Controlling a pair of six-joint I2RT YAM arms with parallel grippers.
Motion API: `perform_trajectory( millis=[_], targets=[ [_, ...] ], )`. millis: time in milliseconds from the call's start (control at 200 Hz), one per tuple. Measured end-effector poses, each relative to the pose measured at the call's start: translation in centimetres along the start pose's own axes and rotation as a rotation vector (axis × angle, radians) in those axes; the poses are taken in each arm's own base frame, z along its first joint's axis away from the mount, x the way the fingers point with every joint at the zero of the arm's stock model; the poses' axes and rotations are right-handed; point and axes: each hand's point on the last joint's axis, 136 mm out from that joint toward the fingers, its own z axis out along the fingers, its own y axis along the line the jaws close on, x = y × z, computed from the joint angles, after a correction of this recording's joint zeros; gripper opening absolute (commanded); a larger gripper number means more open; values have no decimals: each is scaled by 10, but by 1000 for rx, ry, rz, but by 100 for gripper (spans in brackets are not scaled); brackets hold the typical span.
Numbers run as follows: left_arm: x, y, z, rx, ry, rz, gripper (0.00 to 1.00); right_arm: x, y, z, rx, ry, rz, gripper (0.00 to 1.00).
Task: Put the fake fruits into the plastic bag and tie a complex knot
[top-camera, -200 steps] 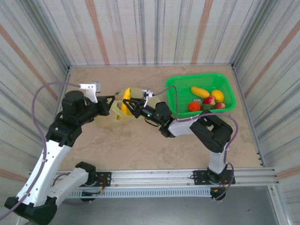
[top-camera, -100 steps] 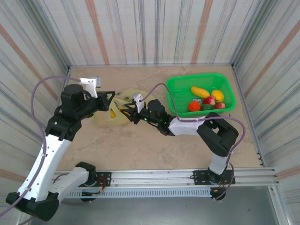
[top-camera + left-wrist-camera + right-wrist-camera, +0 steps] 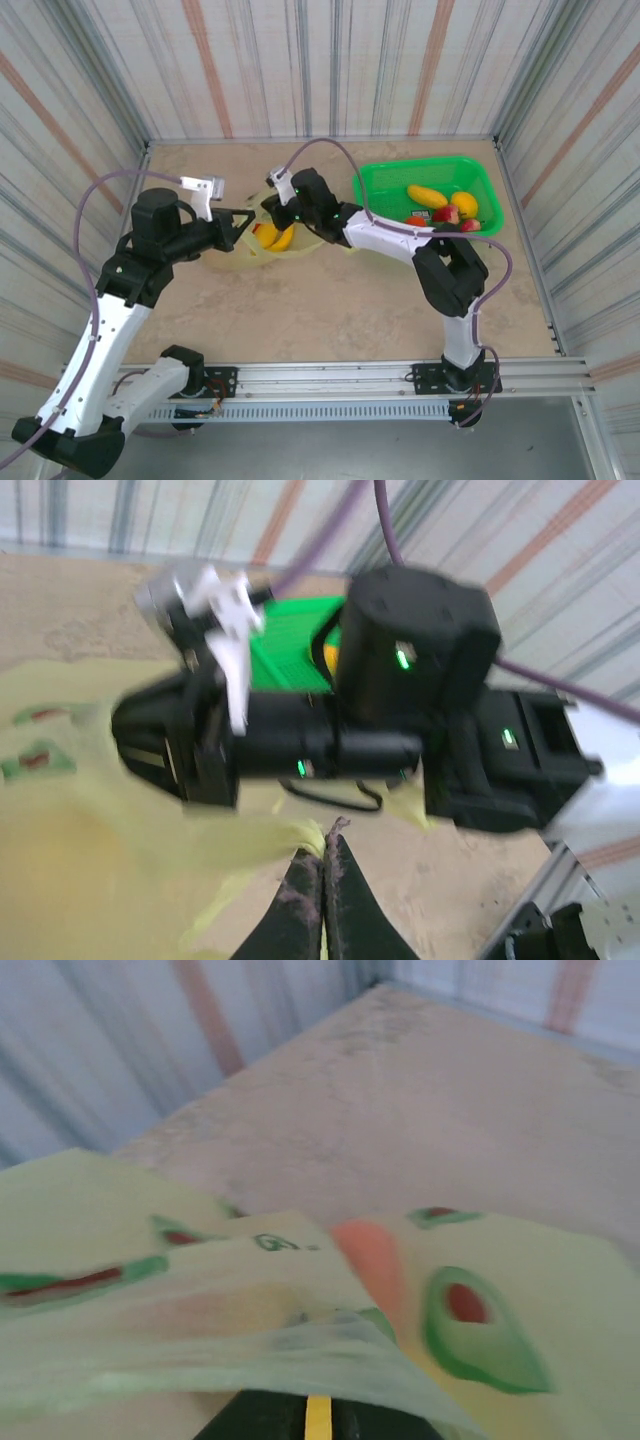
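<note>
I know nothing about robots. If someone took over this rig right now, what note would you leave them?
Left gripper: shut, pinching the thin translucent pale yellow-green plastic bag.
Right gripper: at the bag's far rim with film draped over it; nearly shut, but whether it is opening or closing is unclear.
Done: a yellow plastic banana and something red lie in the bag.
Left: the glossy fake fruits in the bright green mesh basket need bagging. The knot is not yet tied.

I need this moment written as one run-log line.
left jaws: shut on plastic bag edge | right jaws: at bag, nearly shut, opening or closing unclear | yellow fruit in bag | other fruits in green basket
</note>
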Motion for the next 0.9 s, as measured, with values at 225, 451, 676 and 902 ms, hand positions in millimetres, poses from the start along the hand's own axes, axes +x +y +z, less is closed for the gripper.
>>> perform_trajectory(
  millis=[225, 451, 676, 902],
  targets=[
    [42, 13, 13, 9, 90, -54, 0, -38, -37, 6, 117, -38, -27, 32],
    [77, 25, 49, 17, 210, -131, 0, -56, -34, 15, 95, -61, -45, 42],
    [83, 34, 64, -1, 234, -162, 0, -24, -30, 0, -19, -3, 53, 52],
    [88, 42, 76, -16, 258, -177, 0, -47, -27, -58, -67, -42, 164, 51]
  ],
)
